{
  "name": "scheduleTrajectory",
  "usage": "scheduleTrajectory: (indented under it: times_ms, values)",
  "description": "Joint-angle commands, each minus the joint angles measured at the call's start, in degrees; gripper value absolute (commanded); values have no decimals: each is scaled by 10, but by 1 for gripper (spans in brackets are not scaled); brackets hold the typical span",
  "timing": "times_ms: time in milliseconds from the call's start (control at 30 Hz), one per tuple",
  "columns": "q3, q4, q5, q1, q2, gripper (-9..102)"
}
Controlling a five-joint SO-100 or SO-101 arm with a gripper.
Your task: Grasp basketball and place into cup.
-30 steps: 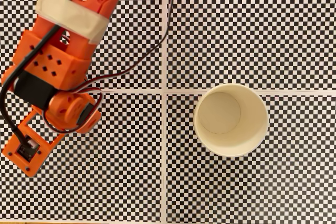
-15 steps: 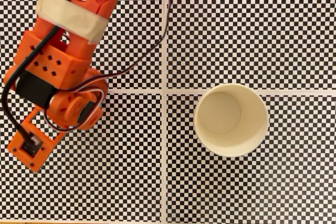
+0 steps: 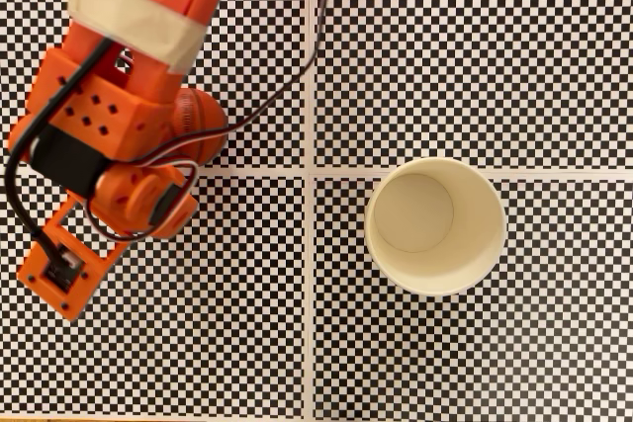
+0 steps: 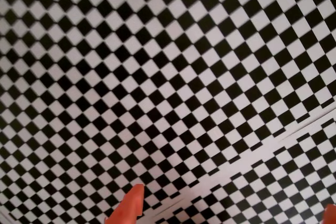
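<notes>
Arm [image 3: 109, 116]: in the fixed view the orange arm lies well to the left of the cup, a band of pale tape round its upper part and black cables looping beside it.
Pincer [image 4: 226, 213]: in the wrist view one orange fingertip [image 4: 128, 208] pokes up from the bottom edge and a sliver of the other shows at the bottom right corner. They stand far apart, so the pincer is spread wide, with nothing between the tips.
Counter [image 3: 475, 46]: black-and-white checker sheets with pale seams, one upright seam and one level seam crossing just left of the cup.
Cup [image 3: 435, 226]: upright on the counter, right of the arm and just below the level seam; the pale inside is bare.
Basketball: I cannot make it out in either view; it may sit under the arm, left of the cup, but that is a guess.
Progress: early. As I judge it, nothing is gripped and nothing is in the cup, so the grasp, the carry across to the cup and the drop all remain.
</notes>
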Motion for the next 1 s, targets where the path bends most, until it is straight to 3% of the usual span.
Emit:
scheduleTrajectory:
  times_ms: [0, 367, 533, 700, 967]
  values:
    - [-2, 1, 4, -4, 52, 47]
    - [81, 5, 25, -25, 161, 48]
    - [90, 58, 38, -39, 192, 45]
    - [148, 59, 60, -54, 235, 45]
    - [196, -2, 81, -65, 242, 51]
